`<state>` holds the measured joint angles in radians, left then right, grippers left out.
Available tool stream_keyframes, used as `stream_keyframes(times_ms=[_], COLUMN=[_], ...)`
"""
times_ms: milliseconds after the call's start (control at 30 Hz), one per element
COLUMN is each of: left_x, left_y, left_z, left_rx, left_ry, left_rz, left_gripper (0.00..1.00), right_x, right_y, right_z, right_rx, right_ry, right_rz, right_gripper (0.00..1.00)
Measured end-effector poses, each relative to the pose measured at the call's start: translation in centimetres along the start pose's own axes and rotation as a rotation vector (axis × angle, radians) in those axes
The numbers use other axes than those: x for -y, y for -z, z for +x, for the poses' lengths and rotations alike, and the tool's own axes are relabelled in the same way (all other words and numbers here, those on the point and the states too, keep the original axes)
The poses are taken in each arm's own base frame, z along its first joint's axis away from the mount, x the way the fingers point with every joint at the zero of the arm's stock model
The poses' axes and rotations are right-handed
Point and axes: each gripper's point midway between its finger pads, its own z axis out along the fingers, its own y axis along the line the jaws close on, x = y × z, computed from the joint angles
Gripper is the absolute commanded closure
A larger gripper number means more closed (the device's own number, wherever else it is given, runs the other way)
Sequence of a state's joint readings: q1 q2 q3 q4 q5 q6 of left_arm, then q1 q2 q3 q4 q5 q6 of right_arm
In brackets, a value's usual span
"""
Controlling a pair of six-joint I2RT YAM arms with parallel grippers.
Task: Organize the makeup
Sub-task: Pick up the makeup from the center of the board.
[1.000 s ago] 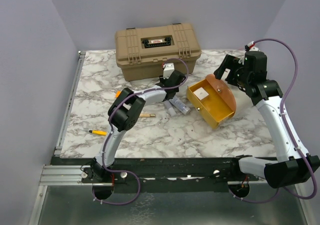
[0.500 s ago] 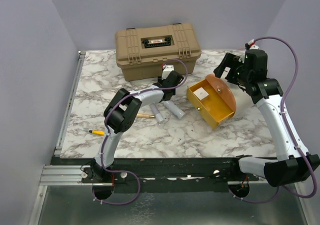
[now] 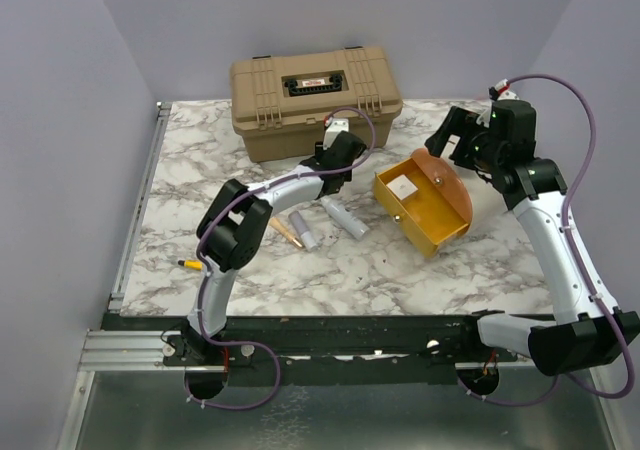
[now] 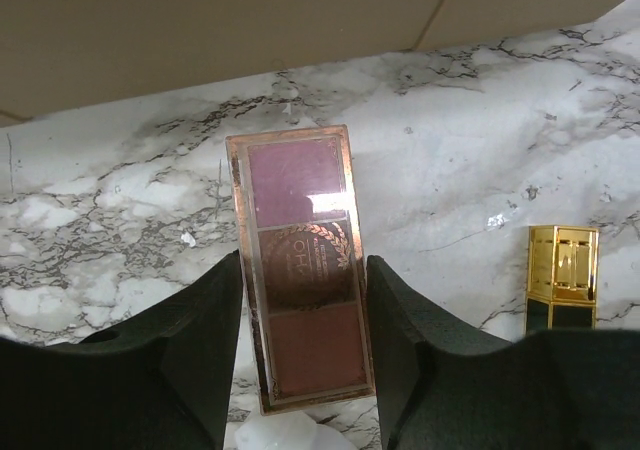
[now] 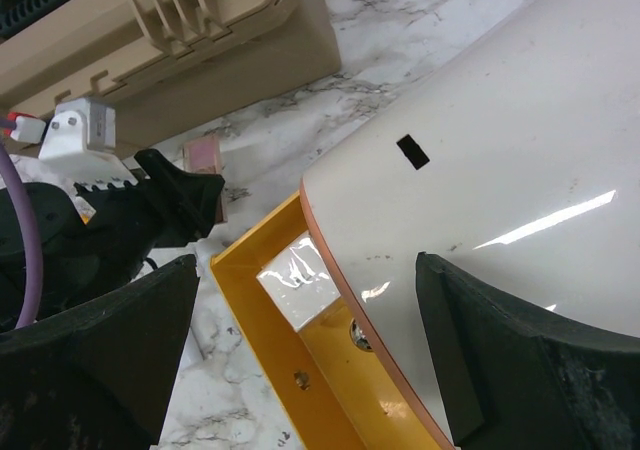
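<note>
We see left gripper (image 4: 303,270) clamped on rose-gold blush palette (image 4: 297,200), lifted just before tan case (image 3: 315,95): palette apparently in transit, sorting under way. Right gripper (image 5: 305,270) gapes wide over cream-lidded yellow box (image 5: 480,170), right of case.

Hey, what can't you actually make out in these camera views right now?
Top view: the left gripper and its arm cover the palette it grips.
Left wrist view: a white object is cut off by the bottom edge, and the gold lipstick is partly behind a finger.
Right wrist view: the lid of the box blocks most of its interior.
Top view: the tan case is shut, contents unseen.
</note>
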<state>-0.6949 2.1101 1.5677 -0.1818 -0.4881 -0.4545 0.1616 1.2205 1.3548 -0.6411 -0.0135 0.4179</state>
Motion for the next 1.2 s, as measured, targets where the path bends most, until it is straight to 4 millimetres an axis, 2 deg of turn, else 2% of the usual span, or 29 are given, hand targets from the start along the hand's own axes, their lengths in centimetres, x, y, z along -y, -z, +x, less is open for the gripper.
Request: stream_keyframes(times_ms=[300,467,567,767,900,1033,1133,1200], left_x=[-0.1,0.5,0.9,2.0,3.2,6.8,9.8,11.1], left_y=[1.6,3.1,4.8,8.7,11.6,16.8,19.9,21.4], left_z=[-1.4,-2.8,-3.4,-5.4,-6.1,-5.8,-5.2,-4.6], left_rx=[0.022,0.038,0.041,0.077,0.084,0.110,0.124,0.129], left_ry=[-0.013,-0.008,-0.015,0.004,0.014,-0.010,-0.033,-0.033], left_rz=[0.023,0.080,0.139,0.282,0.402,0.588,0.689,0.733], left_gripper=[0.76,0.75,0.75,0.76,0.76,0.76,0.76,0.76], right_x=[-0.1,-0.1,-0.1,-0.2,-0.1,0.2,0.5,0.5], right_y=[-0.2,-0.2,-0.2,-0.3,-0.3,-0.1,-0.1,0.0], right_z=[0.3,0.3,0.3,0.4,0.4,0.1,-0.1,-0.2], right_rx=[-0.009,-0.011,-0.013,-0.015,-0.015,-0.007,0.001,0.005], right_ry=[0.004,0.007,0.006,0.006,0.020,0.044,0.052,0.051], right_rz=[-0.009,-0.009,-0.012,-0.014,-0.013,0.003,0.017,0.016], right_gripper=[0.04,0.04,0.04,0.04,0.04,0.04,0.04,0.04])
